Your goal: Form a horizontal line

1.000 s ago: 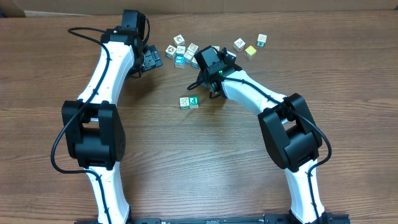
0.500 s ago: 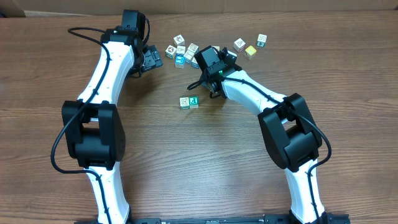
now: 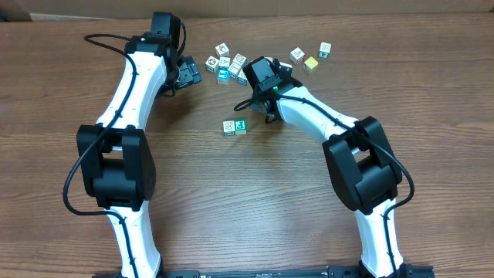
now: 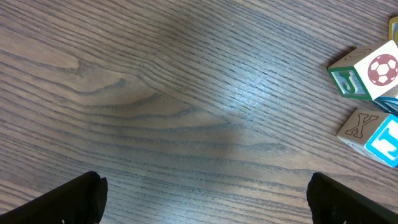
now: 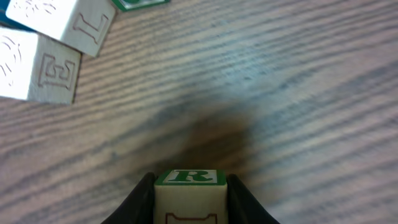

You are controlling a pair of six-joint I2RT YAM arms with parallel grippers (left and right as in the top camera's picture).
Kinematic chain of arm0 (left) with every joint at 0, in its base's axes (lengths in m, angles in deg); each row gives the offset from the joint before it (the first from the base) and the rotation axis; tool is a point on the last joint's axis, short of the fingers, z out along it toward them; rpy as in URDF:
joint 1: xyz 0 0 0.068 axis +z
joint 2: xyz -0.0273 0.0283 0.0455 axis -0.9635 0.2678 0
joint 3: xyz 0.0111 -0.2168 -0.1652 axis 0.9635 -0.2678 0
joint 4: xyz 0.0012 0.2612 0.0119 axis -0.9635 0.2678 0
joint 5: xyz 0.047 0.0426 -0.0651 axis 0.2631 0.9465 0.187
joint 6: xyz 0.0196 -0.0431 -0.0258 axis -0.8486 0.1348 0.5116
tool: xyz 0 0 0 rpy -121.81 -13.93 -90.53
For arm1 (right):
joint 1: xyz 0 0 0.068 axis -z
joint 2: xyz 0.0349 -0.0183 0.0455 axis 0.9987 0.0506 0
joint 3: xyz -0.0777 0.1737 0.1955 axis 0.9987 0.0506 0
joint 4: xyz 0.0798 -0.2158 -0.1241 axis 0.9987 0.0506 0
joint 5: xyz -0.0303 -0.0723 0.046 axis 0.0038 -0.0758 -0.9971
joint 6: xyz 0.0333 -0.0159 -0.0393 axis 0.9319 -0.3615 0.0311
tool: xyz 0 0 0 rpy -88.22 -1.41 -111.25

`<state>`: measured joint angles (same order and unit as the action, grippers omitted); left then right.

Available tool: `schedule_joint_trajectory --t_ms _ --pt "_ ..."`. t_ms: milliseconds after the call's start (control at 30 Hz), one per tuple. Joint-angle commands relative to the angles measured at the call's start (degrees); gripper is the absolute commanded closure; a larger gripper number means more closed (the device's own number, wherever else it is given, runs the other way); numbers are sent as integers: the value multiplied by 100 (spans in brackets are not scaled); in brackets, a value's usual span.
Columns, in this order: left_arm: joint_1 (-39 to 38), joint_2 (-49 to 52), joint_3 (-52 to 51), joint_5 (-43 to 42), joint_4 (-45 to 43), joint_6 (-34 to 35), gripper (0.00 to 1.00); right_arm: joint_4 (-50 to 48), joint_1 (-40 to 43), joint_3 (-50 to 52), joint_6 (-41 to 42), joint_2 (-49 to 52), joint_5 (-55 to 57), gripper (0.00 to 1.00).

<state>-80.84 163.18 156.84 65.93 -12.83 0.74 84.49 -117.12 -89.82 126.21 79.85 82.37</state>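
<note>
Overhead view: horizontal line [image 3: 235, 127] so far is two white-edged cubes touching edge to edge on the wood table [image 3: 231, 201], green on the faces, print too small to read. Bare wood runs left, right and on the near side of the line, lots of room there.

Just beyond the line and a little right: right gripper [image 5: 189, 202], clamped on the R cube [image 5: 189, 177]. Right wrist view shows a green "R" on its top face and both black fingers [image 5: 140, 199] pressed to its sides. Two pale cubes with carved letters, one like an "L", lie farther off up-left in that view.

Beyond the line: loose clump [image 3: 228, 63] of cubes. Beyond and right of the line: yellow-faced cube [image 3: 310, 63].

Beyond and left of the line: left gripper [image 4: 208, 199], jaws spread wide, holding nothing, over bare wood. Near it are a soccer-ball cube [image 4: 367, 73] with a green "J" side and a cube [image 4: 370, 134] with a carved "X".
</note>
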Motion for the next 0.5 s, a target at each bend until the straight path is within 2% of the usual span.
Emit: schedule_joint_trajectory --t_ms 0,233,467 --pt "-7 81 109 57 13 -90 0 179 31 17 -181 -472 57 75" --pt "-7 81 109 57 13 -90 0 1187 31 17 -179 -667 -39 75" --pt "-7 81 109 57 13 -90 0 1834 31 20 -179 -667 -732 75"
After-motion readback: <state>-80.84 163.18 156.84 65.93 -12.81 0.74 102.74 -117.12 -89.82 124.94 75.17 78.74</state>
